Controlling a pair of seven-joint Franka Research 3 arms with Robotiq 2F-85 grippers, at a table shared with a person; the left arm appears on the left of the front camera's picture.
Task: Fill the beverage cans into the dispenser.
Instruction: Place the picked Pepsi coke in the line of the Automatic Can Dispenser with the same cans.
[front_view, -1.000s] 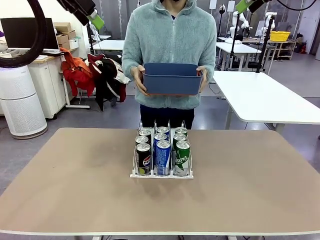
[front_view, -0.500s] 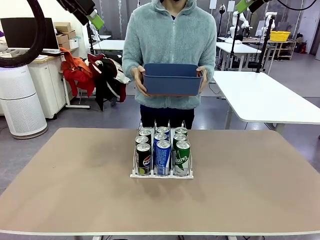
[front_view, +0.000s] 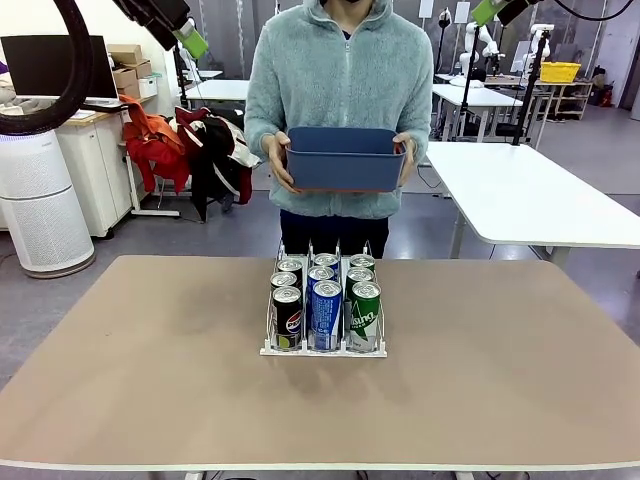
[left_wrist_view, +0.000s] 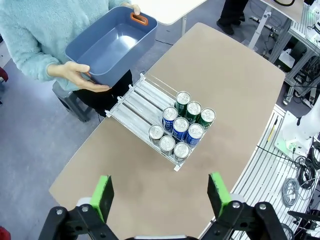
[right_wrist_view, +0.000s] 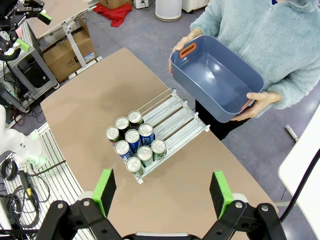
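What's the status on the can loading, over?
Left tool and right tool open, high above table. Nine cans in dispenser. Person holds empty blue bin. Nothing obstructing.

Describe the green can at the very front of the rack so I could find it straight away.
On the brown table stands a small white rack with three lanes of cans. The lane on the picture's right in the front view holds green cans. The one you want is the green can nearest the camera, beside a blue can; the third front can is black.
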